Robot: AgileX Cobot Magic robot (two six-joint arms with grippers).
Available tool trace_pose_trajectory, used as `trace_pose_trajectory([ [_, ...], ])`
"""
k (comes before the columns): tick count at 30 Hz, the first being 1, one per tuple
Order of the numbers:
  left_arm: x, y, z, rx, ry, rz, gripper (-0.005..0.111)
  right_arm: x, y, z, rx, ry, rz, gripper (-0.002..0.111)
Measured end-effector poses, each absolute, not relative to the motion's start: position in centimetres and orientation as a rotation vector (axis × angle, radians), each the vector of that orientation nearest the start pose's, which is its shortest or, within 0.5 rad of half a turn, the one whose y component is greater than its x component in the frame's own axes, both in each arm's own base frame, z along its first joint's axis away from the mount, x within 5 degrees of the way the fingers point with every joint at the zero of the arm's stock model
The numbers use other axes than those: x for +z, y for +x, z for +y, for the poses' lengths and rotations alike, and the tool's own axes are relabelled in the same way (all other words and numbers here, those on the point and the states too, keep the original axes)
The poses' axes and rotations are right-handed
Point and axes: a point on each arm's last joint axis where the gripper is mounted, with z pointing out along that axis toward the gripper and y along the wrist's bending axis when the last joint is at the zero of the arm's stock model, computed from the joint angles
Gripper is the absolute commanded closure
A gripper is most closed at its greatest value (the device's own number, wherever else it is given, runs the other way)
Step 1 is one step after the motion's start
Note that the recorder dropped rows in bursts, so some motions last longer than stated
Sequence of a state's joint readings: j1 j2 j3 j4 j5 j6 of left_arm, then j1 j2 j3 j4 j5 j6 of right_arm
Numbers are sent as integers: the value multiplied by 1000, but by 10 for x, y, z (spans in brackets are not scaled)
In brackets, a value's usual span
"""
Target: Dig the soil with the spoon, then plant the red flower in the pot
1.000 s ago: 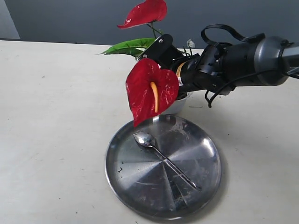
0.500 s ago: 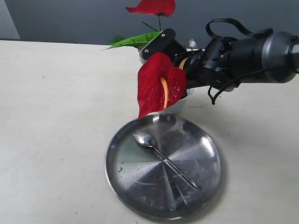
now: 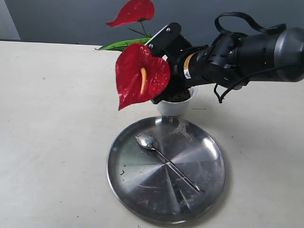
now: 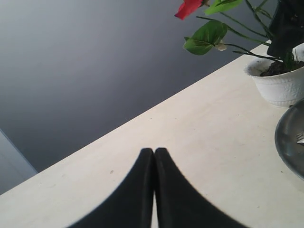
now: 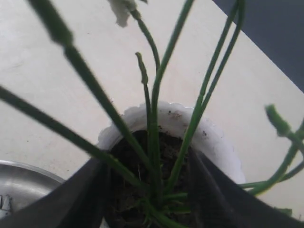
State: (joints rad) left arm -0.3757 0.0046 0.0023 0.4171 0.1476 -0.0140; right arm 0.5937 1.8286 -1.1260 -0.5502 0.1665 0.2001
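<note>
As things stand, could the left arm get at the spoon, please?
Probably yes. The spoon lies uncovered in the plate, bare table runs from the shut left hand to the plate's rim, and the right arm is at the pot, clear of the spoon.

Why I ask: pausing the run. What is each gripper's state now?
Left gripper: closed, empty.
Right gripper: open, astride the stems of the red flower in the pot.

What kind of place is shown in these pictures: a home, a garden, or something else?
Probably a robot test bench, not a garden: a bare pale table, a plain grey wall behind it, and a robot arm over a small white pot.
</note>
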Motion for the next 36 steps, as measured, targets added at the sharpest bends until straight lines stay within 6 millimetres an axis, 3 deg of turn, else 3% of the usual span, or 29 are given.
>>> trace_pose_trajectory([
  [36, 200, 55, -16, 66, 572, 1522, 106, 240, 314, 196, 11, -879, 2156, 60],
])
